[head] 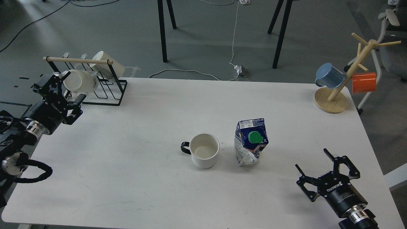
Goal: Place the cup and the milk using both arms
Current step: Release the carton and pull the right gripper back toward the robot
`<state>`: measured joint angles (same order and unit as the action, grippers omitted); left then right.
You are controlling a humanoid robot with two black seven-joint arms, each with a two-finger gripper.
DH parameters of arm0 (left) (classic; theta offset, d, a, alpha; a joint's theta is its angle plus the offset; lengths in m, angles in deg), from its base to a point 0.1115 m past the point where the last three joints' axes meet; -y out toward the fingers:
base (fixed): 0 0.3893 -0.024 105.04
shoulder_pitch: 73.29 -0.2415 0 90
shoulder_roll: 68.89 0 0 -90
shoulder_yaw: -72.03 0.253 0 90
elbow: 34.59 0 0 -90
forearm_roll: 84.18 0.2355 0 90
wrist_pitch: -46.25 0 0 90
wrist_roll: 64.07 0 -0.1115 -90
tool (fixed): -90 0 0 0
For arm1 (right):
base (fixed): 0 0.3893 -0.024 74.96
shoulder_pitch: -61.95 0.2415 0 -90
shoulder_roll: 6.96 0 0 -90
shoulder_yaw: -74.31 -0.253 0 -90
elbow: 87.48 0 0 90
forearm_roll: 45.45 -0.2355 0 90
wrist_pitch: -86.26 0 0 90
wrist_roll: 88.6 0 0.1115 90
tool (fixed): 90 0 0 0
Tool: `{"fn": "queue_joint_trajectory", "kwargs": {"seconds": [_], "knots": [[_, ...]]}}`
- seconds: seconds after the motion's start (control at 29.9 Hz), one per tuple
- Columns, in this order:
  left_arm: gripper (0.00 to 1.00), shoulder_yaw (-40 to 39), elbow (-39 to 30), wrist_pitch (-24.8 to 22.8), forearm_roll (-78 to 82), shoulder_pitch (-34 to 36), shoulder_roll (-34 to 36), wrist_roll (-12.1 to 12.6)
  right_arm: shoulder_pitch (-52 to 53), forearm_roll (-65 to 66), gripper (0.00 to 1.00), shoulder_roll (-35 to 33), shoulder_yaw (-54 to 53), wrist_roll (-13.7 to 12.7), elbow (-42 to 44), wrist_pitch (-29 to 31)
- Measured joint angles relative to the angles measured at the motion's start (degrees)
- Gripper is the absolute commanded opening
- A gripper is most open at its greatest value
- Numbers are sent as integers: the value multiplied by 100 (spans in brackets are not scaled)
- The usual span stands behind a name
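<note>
A white cup (205, 154) with a black handle stands upright and empty at the middle of the white table (159, 105). A crumpled blue and white milk carton (250, 142) with a green cap stands just to its right, apart from it. My right gripper (311, 158) is open and empty, near the front right of the table, well clear of the carton. My left gripper (66, 90) is open and empty at the far left, beside the black wire rack (108, 87).
The black wire rack with a wooden bar holds two white mugs (81, 81) at the back left. A wooden mug tree (345, 79) with a blue mug (330, 75) and an orange mug (364, 82) stands at the back right corner.
</note>
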<state>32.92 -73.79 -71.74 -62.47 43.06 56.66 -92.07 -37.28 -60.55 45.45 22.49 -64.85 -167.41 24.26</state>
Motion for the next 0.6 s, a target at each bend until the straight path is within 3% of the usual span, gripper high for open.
{"fn": "queue_joint_trajectory", "kwargs": {"seconds": [0.17,0.37,0.6], "knots": [[98,0,0,-1,0,2,-9,0,881,-22,96,-390,-950,-34,457,0],[98,-10,-1,-1,-6,2,-36,0,2804,-21,96,-828,-76,-30,1205,0],[98,-18,-2,-1,-8,2,-35,0,3360,-25,95,-672,382,6,1926,0]]}}
